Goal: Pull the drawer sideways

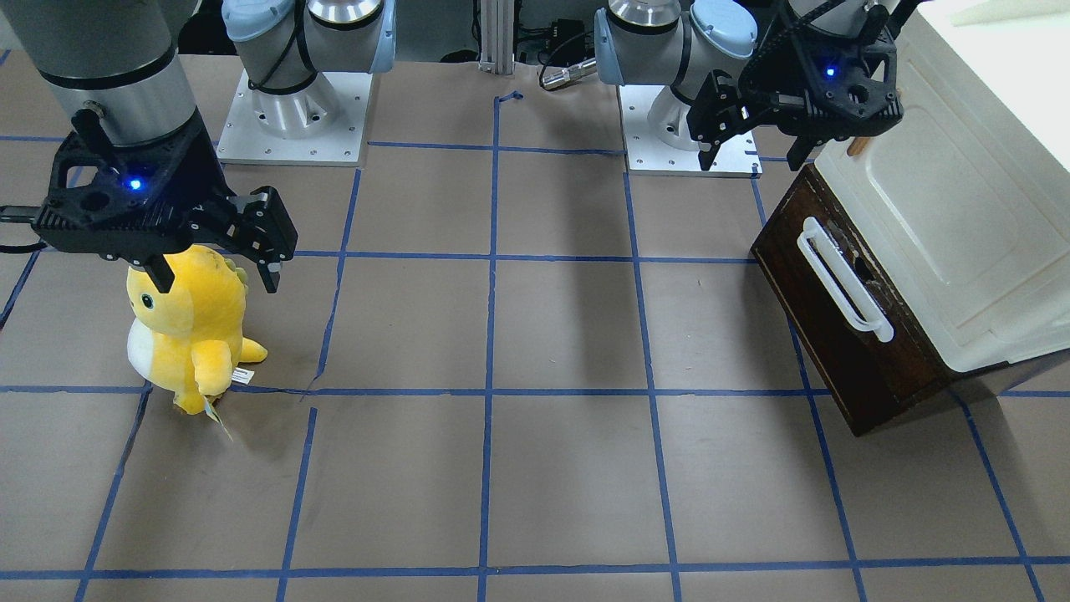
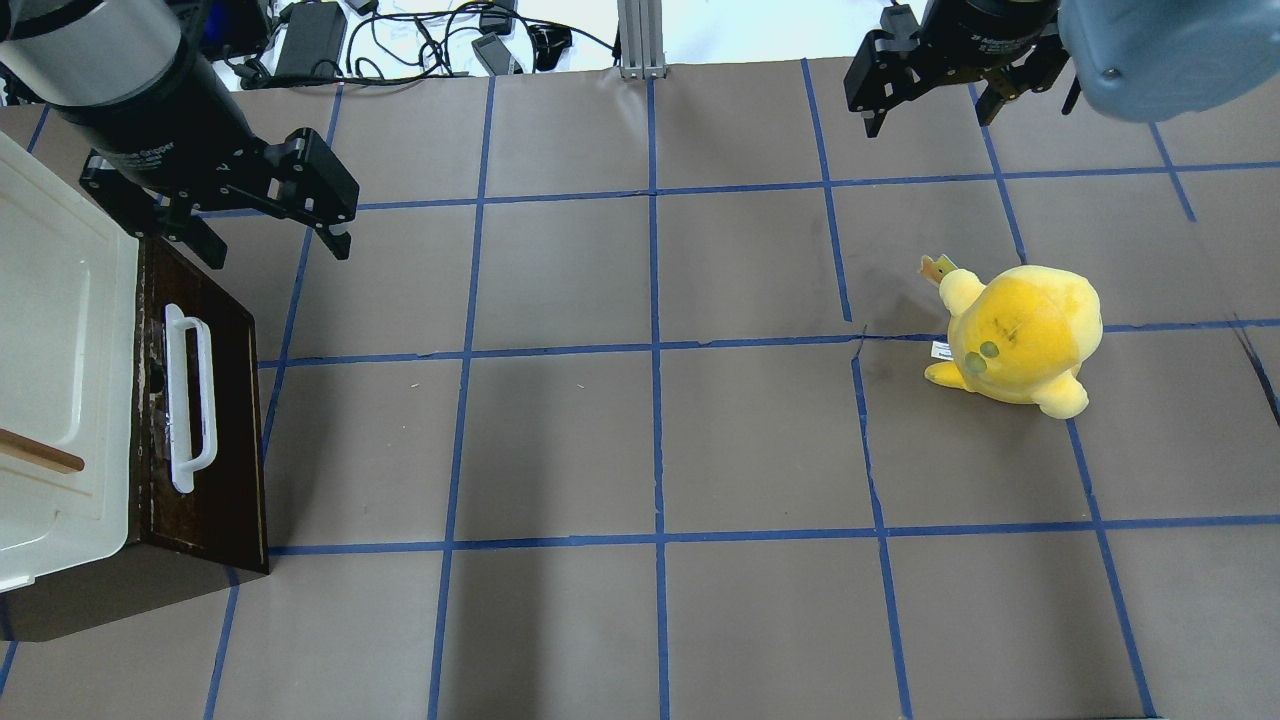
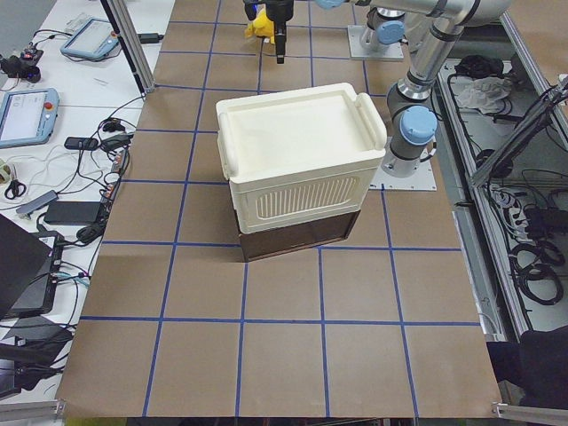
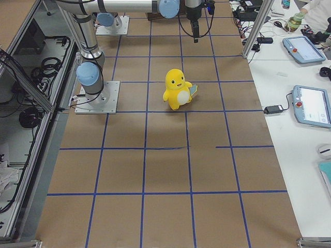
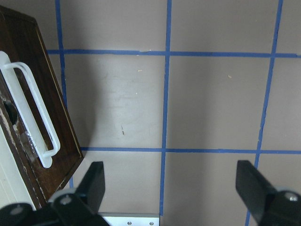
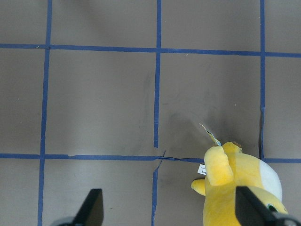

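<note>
The drawer (image 1: 844,351) has a dark brown wooden front and a long white bar handle (image 1: 843,280). It sits under a cream cabinet (image 1: 945,209). None of its pale inside shows. It also shows in the overhead view (image 2: 225,400) and the left wrist view (image 5: 26,122). My left gripper (image 1: 756,155) is open and empty. It hangs above the table beside the drawer front, clear of the handle (image 5: 33,113). It also shows in the overhead view (image 2: 275,240). My right gripper (image 1: 217,280) is open and empty above the far end of the table.
A yellow plush toy (image 1: 192,326) stands under and beside the right gripper (image 2: 928,115), and also shows in the overhead view (image 2: 1015,335). The cream cabinet door has a small brown wooden handle (image 2: 40,455). The table is brown with a blue tape grid (image 2: 655,345).
</note>
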`<state>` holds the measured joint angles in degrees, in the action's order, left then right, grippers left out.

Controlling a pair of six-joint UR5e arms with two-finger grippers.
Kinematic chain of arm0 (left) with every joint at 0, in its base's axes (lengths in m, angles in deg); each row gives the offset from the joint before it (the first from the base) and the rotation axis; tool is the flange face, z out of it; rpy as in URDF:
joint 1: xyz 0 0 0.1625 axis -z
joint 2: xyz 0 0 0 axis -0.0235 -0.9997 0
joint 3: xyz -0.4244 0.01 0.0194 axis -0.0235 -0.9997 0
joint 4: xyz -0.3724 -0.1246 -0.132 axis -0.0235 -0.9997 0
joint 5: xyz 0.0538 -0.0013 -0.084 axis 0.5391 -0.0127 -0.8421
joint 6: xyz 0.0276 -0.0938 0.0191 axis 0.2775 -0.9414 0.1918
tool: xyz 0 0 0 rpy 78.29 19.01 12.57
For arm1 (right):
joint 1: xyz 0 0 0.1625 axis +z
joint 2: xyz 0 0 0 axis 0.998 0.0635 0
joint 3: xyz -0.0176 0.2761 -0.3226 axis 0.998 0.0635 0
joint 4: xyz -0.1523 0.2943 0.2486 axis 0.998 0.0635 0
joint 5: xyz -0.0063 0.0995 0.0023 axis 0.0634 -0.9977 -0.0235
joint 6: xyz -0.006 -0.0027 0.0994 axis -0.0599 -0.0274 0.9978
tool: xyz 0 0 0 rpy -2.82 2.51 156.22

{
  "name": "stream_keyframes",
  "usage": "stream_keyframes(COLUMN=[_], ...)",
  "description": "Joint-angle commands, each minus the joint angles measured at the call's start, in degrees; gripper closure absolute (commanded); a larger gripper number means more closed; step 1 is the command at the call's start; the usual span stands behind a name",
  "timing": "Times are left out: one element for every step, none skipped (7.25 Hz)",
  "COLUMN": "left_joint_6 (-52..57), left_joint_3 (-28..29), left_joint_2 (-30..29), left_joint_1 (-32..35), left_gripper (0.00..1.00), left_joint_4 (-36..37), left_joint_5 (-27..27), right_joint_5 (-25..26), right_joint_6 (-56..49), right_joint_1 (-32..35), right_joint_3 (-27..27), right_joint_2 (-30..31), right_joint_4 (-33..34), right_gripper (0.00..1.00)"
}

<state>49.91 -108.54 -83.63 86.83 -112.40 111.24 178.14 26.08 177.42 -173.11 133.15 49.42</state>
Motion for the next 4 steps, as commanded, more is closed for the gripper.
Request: stream_keyframes(left_joint_6=[-0.06,-0.06,0.89,0.99], left_joint_3=[-0.31,-0.31,0.12,0.21], left_joint_2=[-0.15,-0.06,-0.06,-0.06], left_joint_1=[0.15,0.15,-0.11,-0.37], left_gripper=[0.00,0.00,0.00,0.00], left_joint_4=[-0.06,0.03,0.20,0.38], left_joint_5=[0.03,-0.23,-1.19,-1.46], right_joint_5=[0.00,0.00,0.00,0.00], right_joint_6=[0.00,0.00,0.00,0.00], right_joint_1=[0.00,0.00,0.00,0.00], right_joint_3=[0.00,0.00,0.00,0.00], right_joint_2=[0.00,0.00,0.00,0.00], right_joint_4=[0.00,0.00,0.00,0.00], right_gripper=[0.00,0.00,0.00,0.00])
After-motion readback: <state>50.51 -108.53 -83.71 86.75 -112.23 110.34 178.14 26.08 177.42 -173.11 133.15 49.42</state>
